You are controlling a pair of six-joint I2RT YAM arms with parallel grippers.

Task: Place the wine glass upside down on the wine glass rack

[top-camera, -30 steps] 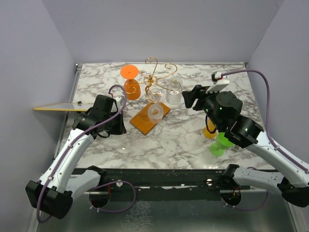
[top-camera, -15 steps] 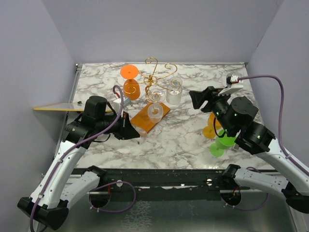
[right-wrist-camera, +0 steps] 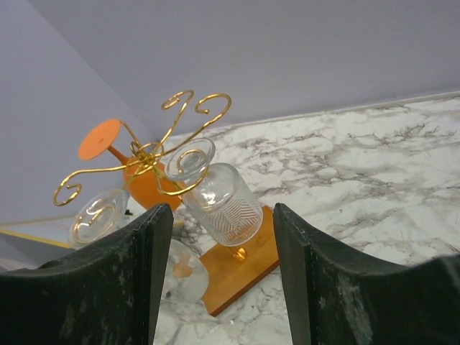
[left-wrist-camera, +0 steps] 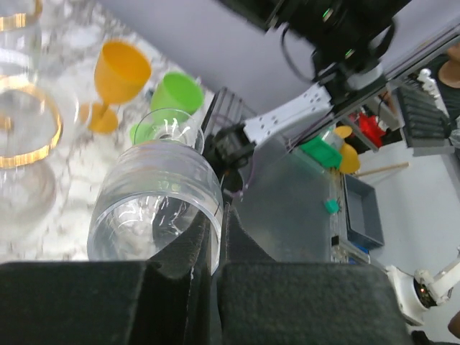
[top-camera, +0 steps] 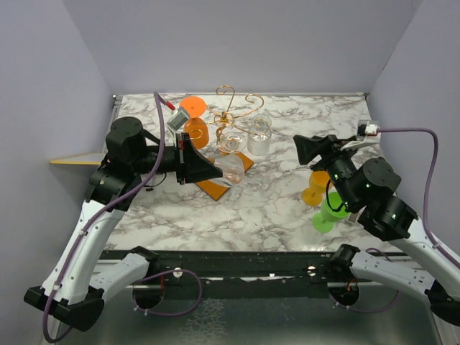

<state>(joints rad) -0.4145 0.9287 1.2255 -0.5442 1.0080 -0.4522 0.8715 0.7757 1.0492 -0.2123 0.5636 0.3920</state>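
Marble table (top-camera: 287, 215) was cluttered. Left gripper (left-wrist-camera: 218, 237) clamped the wine glass (left-wrist-camera: 154, 201) by its rim; right gripper (right-wrist-camera: 223, 212) gaped, empty. Thin pinch could slip; swinging might knock the wine glass rack (right-wrist-camera: 241, 277).

No writing, label, brand mark or number can be read anywhere (neither on the wine glass rack (right-wrist-camera: 237, 269) nor on the table (top-camera: 287, 208); the clutter (left-wrist-camera: 323, 152) past the table's near edge is too blurred to tell).

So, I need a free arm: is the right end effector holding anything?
No, the right end effector stands open and empty, the rack visible through its gap.
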